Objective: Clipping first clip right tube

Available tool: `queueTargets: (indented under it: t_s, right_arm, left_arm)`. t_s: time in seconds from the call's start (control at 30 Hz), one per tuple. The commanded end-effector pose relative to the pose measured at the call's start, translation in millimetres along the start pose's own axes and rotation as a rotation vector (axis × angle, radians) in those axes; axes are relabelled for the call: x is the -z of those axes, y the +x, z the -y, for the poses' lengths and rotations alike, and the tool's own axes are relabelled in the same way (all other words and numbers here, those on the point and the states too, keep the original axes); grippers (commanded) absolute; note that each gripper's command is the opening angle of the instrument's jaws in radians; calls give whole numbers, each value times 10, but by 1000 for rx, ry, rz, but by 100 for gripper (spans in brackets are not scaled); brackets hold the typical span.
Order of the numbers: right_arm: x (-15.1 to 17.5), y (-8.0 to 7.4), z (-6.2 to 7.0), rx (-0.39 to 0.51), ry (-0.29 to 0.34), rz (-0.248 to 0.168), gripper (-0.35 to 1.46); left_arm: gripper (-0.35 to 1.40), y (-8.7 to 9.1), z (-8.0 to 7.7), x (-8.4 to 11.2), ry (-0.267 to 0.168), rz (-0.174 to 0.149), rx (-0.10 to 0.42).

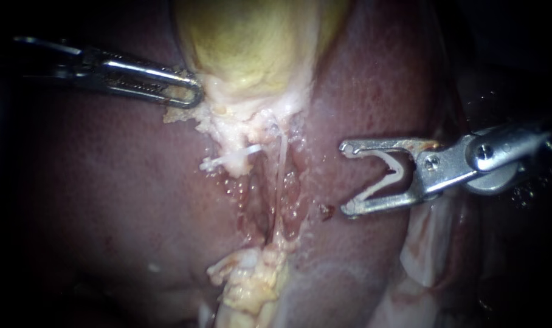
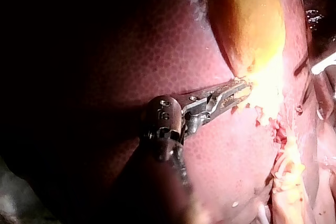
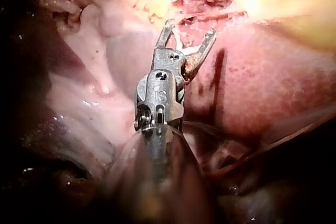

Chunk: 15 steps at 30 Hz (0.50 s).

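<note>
The yellow gallbladder point(image 1: 251, 48) hangs at the top centre over the dark red liver point(image 1: 106, 182). Below its neck a thin pale tube point(image 1: 281, 173) runs down through a raw, dissected groove. My left instrument point(image 1: 191, 94) comes in from the upper left, its jaws shut on pale tissue at the gallbladder's neck point(image 2: 244, 88). My right instrument point(image 1: 346, 178) stands to the right of that tube, apart from it, jaws open towards it. A white clip point(image 1: 401, 172) sits open between them. In the right wrist view the open jaws point(image 3: 190, 30) point at the groove.
A closed white clip point(image 1: 230, 159) crosses the pale tissue left of the tube. Yellow fatty tissue point(image 1: 255, 285) lies at the groove's lower end. Pale membrane point(image 1: 428, 243) covers the ground under my right instrument's shaft.
</note>
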Motion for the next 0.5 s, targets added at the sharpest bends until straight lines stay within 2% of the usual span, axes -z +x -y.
queueTargets:
  t_s: [0.03, 0.13, 0.23, 0.37, 0.5]
  right_arm:
    - [0, 0, 0, 0, 0, 0, 50]
    - [0, 0, 0, 0, 3, -1, 50]
    - [-1, 0, 0, 0, 14, -4, 50]
    - [-5, 0, 0, 1, 26, -7, 50]
    - [-14, 0, 0, 2, 57, -16, 49]
  left_arm:
    - [-35, 1, -2, 4, -1, 1, 1]
    - [-35, 9, -11, 19, -10, 5, 7]
    - [-35, 22, -26, 44, -4, 2, 17]
    - [-35, 40, -50, 77, -2, -27, 10]
    - [-35, 50, -61, 86, -3, -38, 1]
